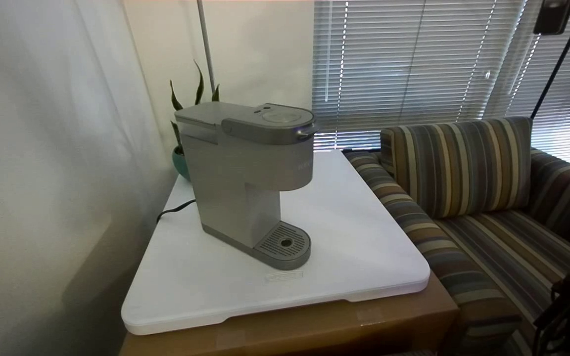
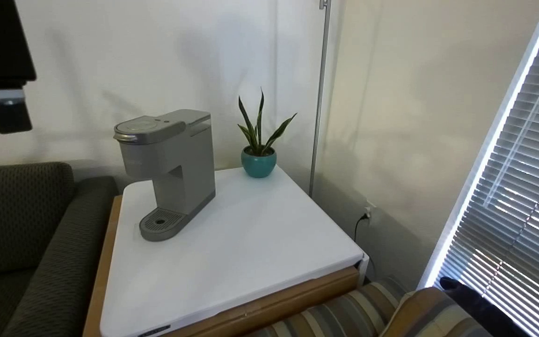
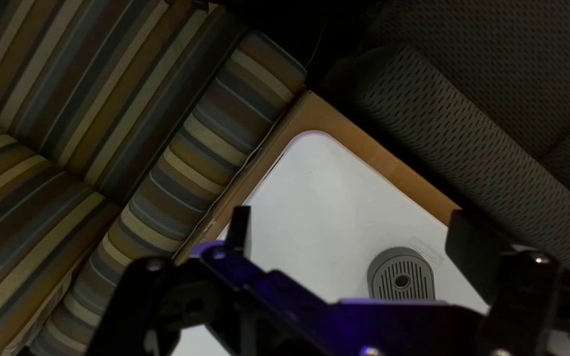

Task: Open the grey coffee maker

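Observation:
The grey coffee maker [image 1: 250,163] stands upright on the white tabletop, its hinged top lid [image 1: 282,118] shut, with a silvery handle lip at the front. It also shows in an exterior view [image 2: 176,154] with its lid down. In the wrist view only its round slotted drip-tray base [image 3: 403,277] shows; the rest is hidden behind the gripper or out of frame. My gripper [image 3: 354,242] is open and empty, its two black fingers wide apart. Part of the black gripper [image 2: 10,110] shows at the upper left of an exterior view, higher than the machine and apart from it.
The white tabletop [image 1: 354,237] rests on a brown cardboard box [image 1: 314,326]. A teal potted plant [image 2: 258,164] stands at the back corner. A striped armchair [image 1: 455,173] and a dark couch [image 2: 40,262] flank the table. A black cord [image 1: 176,208] runs behind the machine.

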